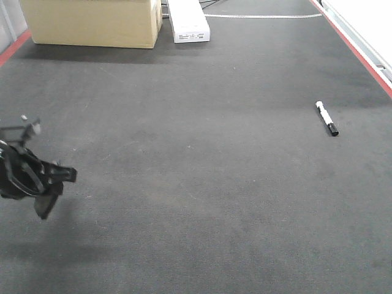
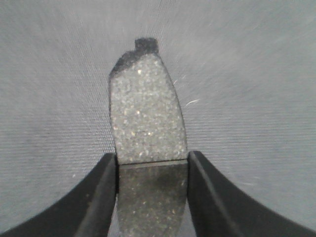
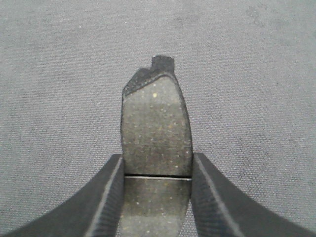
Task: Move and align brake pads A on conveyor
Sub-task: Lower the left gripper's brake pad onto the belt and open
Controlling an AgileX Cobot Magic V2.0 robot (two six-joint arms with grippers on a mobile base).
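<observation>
A wide, dark charcoal, felt-like conveyor belt (image 1: pixel 202 196) fills the front view, with a red strip along its left and right edges. The left arm (image 1: pixel 27 174), black and angular, hangs over the belt near its left edge and casts a soft shadow beneath; whatever it holds cannot be made out from here.

In the left wrist view, the two black curved left fingers (image 2: pixel 101 197) are closed on a flat, curved oblong brake pad (image 2: pixel 148 118). It has a speckled grey-brown face crossed by a thin groove, and the fingers pinch its long sides at that groove. A small dark tab of backing plate shows at the pad's far end, and the belt behind it is blurred.

In the right wrist view, the ribbed black right fingers (image 3: pixel 106 197) grip a second, darker grey-brown pad (image 3: pixel 155 128) of the same shape in the same way, its tab pointing away from the camera.

A black-and-white marker pen (image 1: pixel 326 118) lies on the belt towards the right edge. At the far end stand a tan cardboard box (image 1: pixel 92 21) and a long white carton (image 1: pixel 188 21).
</observation>
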